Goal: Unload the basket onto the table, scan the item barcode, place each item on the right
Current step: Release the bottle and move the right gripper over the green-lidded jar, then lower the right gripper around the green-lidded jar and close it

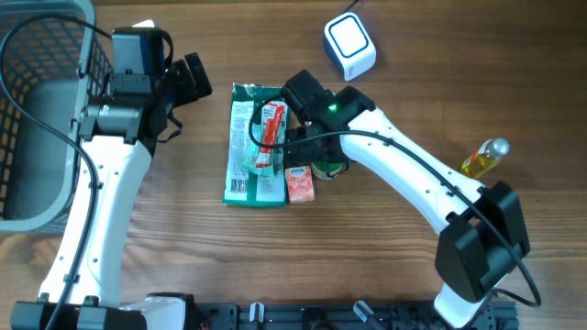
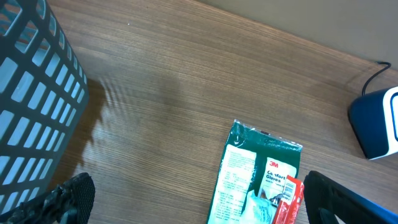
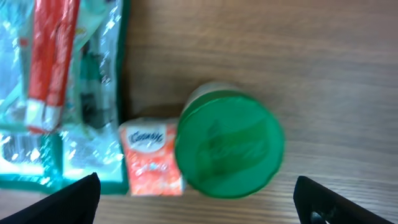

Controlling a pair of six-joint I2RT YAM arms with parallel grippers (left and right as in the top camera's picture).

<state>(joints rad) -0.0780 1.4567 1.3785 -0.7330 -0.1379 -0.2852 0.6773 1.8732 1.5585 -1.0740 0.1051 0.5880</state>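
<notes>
A white and blue scanner [image 1: 349, 44] stands at the back of the table; its blue side shows at the edge of the left wrist view as scanner [image 2: 378, 124]. A green glove packet [image 1: 252, 147] lies in the middle with a red tube [image 1: 271, 133] on it. Next to them are a small orange pack [image 1: 300, 183] and a green-lidded jar [image 3: 229, 143]. My right gripper [image 3: 202, 205] hangs open above the jar and the orange pack [image 3: 151, 157], holding nothing. My left gripper [image 2: 199, 208] is open over bare wood, left of the glove packet [image 2: 258, 177].
A grey mesh basket [image 1: 37, 110] fills the left side, close to the left arm. A yellow bottle with a silver cap [image 1: 484, 158] lies at the right. The scanner's cable runs off the back edge.
</notes>
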